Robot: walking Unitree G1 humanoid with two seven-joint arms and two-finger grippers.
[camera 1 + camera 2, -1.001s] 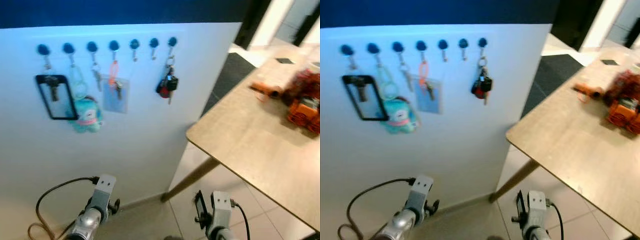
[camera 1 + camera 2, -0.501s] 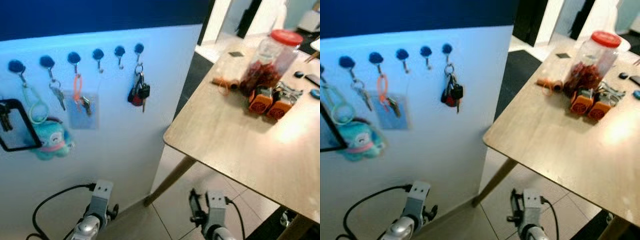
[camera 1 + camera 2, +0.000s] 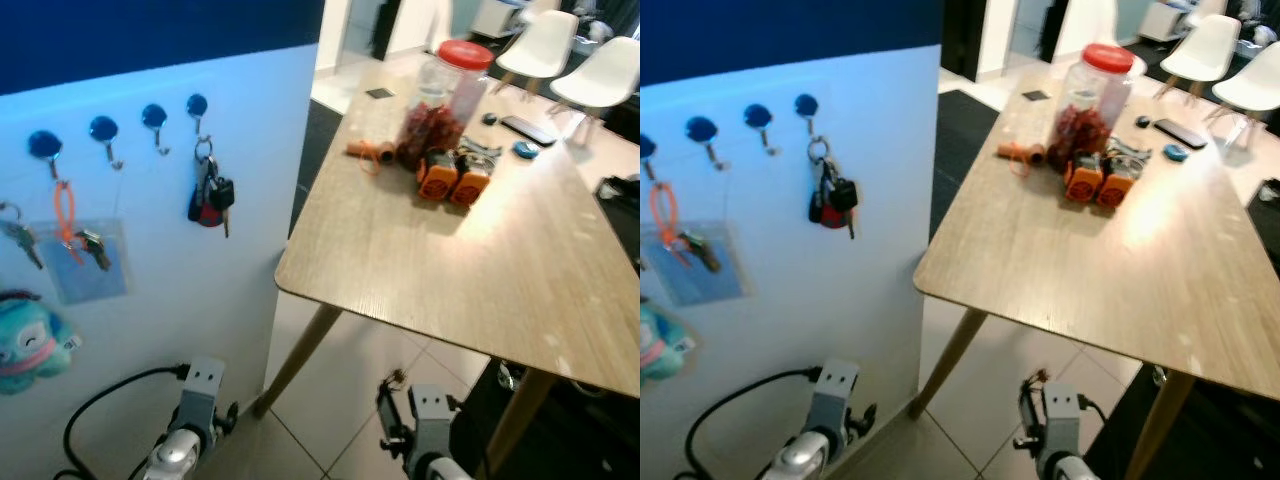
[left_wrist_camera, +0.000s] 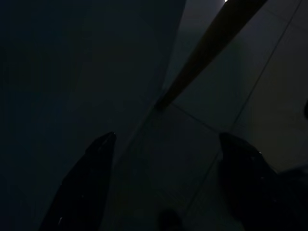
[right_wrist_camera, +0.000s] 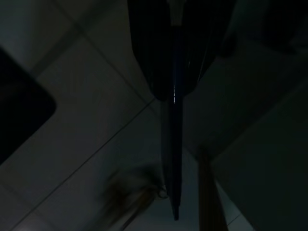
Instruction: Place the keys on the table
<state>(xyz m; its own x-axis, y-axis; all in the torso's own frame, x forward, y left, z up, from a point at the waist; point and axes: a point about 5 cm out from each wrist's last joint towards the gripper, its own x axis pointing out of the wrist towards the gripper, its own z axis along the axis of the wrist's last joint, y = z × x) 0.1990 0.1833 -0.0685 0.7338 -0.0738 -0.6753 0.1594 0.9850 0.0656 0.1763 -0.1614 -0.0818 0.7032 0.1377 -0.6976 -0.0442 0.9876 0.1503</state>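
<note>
A pale wall panel with a row of blue hooks faces me, and a wooden table juts in on my right over a tiled floor. Other keys hang from the hook nearest the panel's edge: a metal ring, a black fob, something red, and a blade or two dangling below.

I judge the bunch light but loose and jangly, hard metal and plastic that will swing and slip between smooth fingers. The keys I am to place are already off the hook, in my right gripper.

Further along the row hang a tagged key in a clear sleeve and a teal plush toy, well apart from that bunch.

On the table's far part stand a red-lidded jar and two orange blocks; the near part looks bare.

My left gripper hangs low with its fingers spread wide. My right gripper is carrying the keys, and its fingers seem pressed together, though that view is very dark.
</note>
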